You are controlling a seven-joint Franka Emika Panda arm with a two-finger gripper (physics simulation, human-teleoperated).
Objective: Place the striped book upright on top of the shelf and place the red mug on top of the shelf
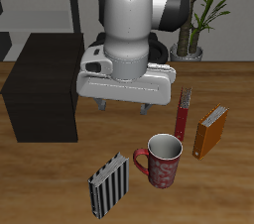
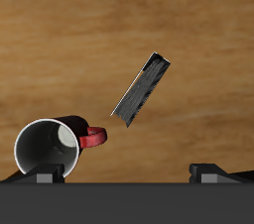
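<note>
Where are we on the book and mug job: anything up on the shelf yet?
Nothing done: the shelf top is bare. The striped book and the red mug both stand on the table near its front edge. In hand: nothing, the gripper hangs above them, holding neither. Both placements remain.

The gripper [image 1: 128, 106] hangs above the surface [image 1: 60, 183], jaws apart and holding nothing. Near the front edge the striped book [image 1: 109, 184] stands just beside the red mug [image 1: 162, 160] (handle towards the book). The shelf [image 1: 44, 85] sits towards the back, its top bare.
</note>
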